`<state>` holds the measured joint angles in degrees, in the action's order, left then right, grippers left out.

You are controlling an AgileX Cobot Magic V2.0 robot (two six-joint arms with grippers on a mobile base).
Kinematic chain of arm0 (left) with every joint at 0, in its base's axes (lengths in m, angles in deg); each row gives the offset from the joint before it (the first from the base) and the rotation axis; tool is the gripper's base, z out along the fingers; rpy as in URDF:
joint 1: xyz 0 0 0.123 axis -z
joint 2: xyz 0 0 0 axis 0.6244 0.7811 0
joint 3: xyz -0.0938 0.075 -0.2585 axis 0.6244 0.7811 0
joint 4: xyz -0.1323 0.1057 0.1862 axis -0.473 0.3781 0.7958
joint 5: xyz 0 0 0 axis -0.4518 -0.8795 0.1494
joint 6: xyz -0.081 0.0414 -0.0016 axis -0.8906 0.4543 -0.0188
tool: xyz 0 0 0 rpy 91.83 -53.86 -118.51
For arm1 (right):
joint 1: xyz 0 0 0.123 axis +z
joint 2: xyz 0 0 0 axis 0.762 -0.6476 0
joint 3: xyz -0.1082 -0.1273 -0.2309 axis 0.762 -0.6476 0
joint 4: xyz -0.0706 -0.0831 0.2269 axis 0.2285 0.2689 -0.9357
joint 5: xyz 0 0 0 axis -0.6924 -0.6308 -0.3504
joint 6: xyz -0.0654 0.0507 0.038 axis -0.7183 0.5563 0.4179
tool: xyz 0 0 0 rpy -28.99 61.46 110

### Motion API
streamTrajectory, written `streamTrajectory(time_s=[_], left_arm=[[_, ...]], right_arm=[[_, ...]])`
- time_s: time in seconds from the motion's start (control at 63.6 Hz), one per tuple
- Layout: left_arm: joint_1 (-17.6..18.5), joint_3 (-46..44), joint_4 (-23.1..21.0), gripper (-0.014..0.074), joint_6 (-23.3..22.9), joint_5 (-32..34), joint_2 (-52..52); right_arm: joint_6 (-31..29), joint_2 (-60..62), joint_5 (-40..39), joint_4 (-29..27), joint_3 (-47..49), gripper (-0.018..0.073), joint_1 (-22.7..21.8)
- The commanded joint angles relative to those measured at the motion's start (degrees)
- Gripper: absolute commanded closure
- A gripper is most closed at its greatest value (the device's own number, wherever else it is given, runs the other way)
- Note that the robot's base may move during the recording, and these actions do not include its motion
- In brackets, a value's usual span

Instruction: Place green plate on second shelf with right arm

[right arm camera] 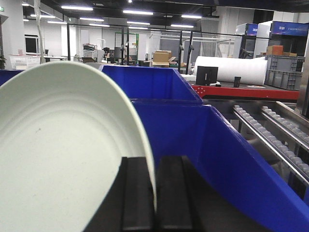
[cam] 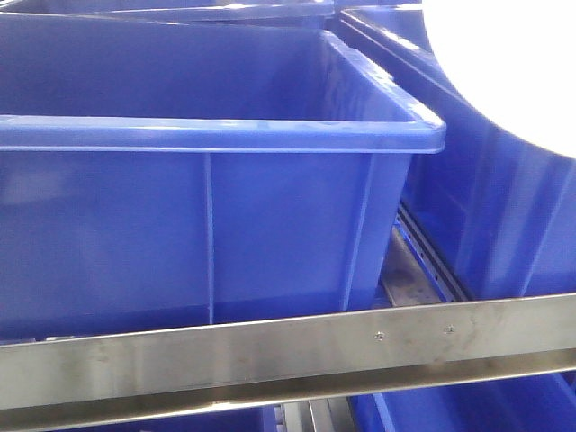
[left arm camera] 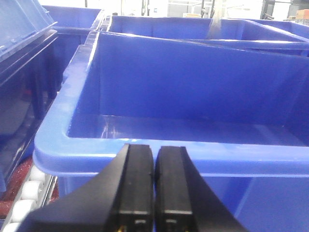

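Observation:
The green plate (right arm camera: 63, 154) fills the left half of the right wrist view, held on edge with its pale hollow face toward the camera. My right gripper (right arm camera: 155, 191) is shut on the plate's rim, one black finger on each side. A pale washed-out curved shape (cam: 513, 63) at the top right of the front view may be the same plate. My left gripper (left arm camera: 153, 166) is nearly shut and empty, its two black fingers close together just in front of the rim of a blue bin (left arm camera: 145, 150).
Large blue plastic bins (cam: 207, 135) stand close together on the shelf, behind a steel rail (cam: 288, 346). A blue bin wall (right arm camera: 231, 154) is right beside the plate. Roller conveyor tracks (right arm camera: 275, 135) run at the right. Another bin (left arm camera: 193, 26) stands behind.

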<state>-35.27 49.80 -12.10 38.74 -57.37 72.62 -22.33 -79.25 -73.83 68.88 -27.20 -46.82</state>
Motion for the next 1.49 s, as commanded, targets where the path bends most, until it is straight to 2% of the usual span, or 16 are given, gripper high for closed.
streamTrajectory(time_s=[0.0, 0.346, 0.456, 0.613, 0.691, 0.896, 0.958, 1.147, 1.225, 1.351, 1.414, 1.477], left_arm=[[0.0, 2.3, -0.2, 0.0465, -0.2, 4.2, -1.0], [0.0, 2.3, -0.2, 0.0465, -0.2, 4.2, -1.0], [0.0, 2.3, -0.2, 0.0465, -0.2, 4.2, -1.0], [0.0, 2.3, -0.2, 0.0465, -0.2, 4.2, -1.0], [0.0, 2.3, -0.2, 0.0465, -0.2, 4.2, -1.0], [0.0, 2.3, -0.2, 0.0465, -0.2, 4.2, -1.0], [0.0, 2.3, -0.2, 0.0465, -0.2, 4.2, -1.0], [0.0, 2.3, -0.2, 0.0465, -0.2, 4.2, -1.0], [0.0, 2.3, -0.2, 0.0465, -0.2, 4.2, -1.0], [0.0, 2.3, -0.2, 0.0465, -0.2, 4.2, -1.0], [0.0, 2.3, -0.2, 0.0465, -0.2, 4.2, -1.0], [0.0, 2.3, -0.2, 0.0465, -0.2, 4.2, -1.0]], right_arm=[[0.2, -0.4, -6.8, -0.4, 1.8, 0.0529, -0.2], [0.2, -0.4, -7.5, -0.4, 1.8, 0.0529, -0.2], [0.2, -0.9, -12.5, -0.4, 1.8, 0.0529, -0.2], [0.2, -4.1, -23.6, -1.0, 1.8, 0.0529, -0.2], [-1.1, -8.4, -27.1, -3.2, 2.0, 0.0529, -0.2], [-8.4, -24.8, -42.8, -13.8, 5.4, 0.0527, -0.3], [-10.3, -30.0, -44.9, -16.1, 7.6, 0.0527, -0.4], [-11.7, -43.4, -43.1, -14.9, 15.1, 0.0515, -0.4], [-11.7, -45.4, -40.8, -14.9, 17.3, 0.0436, -0.4], [-11.7, -45.2, -31.4, -14.9, 19.4, 0.0232, -0.4], [-11.7, -44.9, -27.0, -14.9, 20.1, 0.0189, -0.4], [-11.6, -44.1, -24.5, -14.9, 20.2, 0.0195, -0.4]])
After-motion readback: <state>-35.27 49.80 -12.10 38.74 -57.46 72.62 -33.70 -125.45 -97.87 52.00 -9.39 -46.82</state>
